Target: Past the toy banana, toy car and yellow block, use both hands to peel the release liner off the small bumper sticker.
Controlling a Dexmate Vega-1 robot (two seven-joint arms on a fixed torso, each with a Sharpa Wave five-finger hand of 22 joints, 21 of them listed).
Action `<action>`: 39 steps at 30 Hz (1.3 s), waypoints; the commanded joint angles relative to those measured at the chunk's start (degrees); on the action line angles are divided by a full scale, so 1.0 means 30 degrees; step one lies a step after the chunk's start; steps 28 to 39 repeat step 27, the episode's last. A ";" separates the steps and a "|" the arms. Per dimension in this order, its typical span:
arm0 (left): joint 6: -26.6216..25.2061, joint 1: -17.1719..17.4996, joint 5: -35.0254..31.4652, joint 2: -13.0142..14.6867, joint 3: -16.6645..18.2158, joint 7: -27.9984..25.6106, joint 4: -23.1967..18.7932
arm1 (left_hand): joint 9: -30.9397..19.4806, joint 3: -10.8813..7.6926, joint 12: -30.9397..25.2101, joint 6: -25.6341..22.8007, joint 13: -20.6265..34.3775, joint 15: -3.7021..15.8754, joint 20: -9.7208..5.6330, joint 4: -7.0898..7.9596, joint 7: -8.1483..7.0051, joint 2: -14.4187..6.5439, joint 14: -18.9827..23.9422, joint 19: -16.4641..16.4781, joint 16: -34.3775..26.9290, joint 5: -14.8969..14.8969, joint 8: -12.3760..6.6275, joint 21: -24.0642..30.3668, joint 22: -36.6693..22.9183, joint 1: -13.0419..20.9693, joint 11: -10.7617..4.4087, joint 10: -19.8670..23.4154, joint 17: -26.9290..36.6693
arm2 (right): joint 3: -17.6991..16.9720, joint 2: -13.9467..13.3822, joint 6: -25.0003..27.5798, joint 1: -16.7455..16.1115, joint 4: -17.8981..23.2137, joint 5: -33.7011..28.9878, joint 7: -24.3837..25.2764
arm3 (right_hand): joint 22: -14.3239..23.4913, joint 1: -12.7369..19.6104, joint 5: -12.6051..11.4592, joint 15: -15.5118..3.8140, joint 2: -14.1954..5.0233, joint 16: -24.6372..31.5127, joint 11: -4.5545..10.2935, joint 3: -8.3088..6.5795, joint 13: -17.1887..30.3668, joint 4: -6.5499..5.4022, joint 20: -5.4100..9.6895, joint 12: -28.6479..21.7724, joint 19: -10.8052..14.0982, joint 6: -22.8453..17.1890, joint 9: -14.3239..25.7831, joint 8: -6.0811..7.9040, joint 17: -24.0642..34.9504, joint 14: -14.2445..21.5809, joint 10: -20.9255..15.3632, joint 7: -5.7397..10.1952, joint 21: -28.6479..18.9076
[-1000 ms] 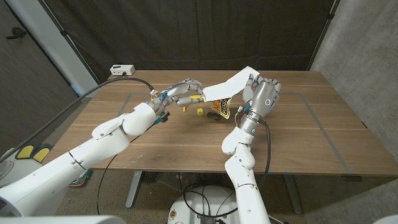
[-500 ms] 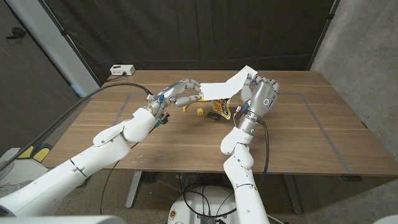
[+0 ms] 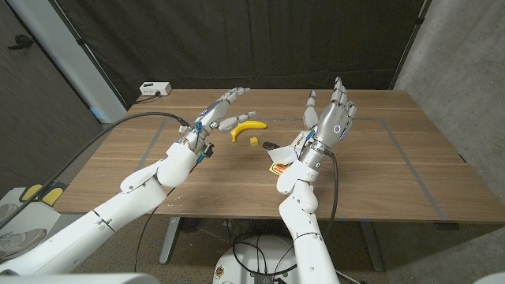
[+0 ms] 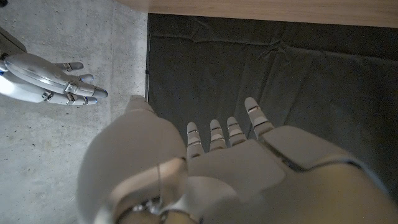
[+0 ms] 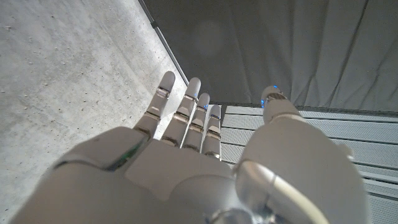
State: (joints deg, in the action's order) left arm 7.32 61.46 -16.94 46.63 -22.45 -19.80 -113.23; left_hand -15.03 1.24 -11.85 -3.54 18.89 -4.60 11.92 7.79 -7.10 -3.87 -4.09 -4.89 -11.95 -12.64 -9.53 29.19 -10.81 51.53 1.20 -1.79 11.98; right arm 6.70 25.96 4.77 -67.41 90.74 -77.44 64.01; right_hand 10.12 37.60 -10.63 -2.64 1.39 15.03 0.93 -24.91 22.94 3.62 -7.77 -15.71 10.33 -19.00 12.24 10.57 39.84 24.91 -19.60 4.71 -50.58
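Observation:
Both hands are raised above the table with fingers spread and nothing in them. My left hand [image 3: 223, 109] hovers over the toy banana [image 3: 247, 128]. My right hand [image 3: 333, 118] stands upright, palm away from the camera, to the right of the toys. The yellow block [image 3: 252, 143] sits in front of the banana. A small dark toy car [image 3: 271, 145] lies beside my right forearm. A yellow-orange sticker [image 3: 278, 166] lies on the wood, partly hidden by that forearm. The left wrist view shows my left hand [image 4: 230, 162] open and the right hand [image 4: 50, 81] beyond it. My right hand [image 5: 186, 155] is open too.
A white box [image 3: 155, 88] with a cable sits at the table's far left corner. Grey tape lines [image 3: 398, 142] mark the wooden table [image 3: 379, 181]. A dark curtain hangs behind the table.
Both hands have let go of the white sheet they held stretched between them and have opened and lifted. The sheet no longer hangs in the air; the sticker lies on the table.

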 commanded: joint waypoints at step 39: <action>0.6447 0.0921 0.2660 -0.0888 0.2461 -0.1387 0.4521 | 0.1261 -0.0387 -0.0449 -0.1564 -0.0645 0.0163 0.0102 0.0333 -0.0109 -0.2072 0.0379 0.0174 -0.0200 0.0255 -0.0655 -0.0302 -0.0130 -0.1700 -0.0199 0.0793 0.0123 | 0.0398 -0.0033 -0.1728 0.0544 -0.1664 -0.2271 -0.0003 | -0.0005 -0.2022 -0.0069 -0.0820 -0.2118 -0.0219 -0.0143 -0.0441 -0.1148 -0.0813 0.0484 0.0270 0.1095 -0.2619 -0.0277 0.0866 -0.1701 0.1473 -0.2696 -0.0499 0.0357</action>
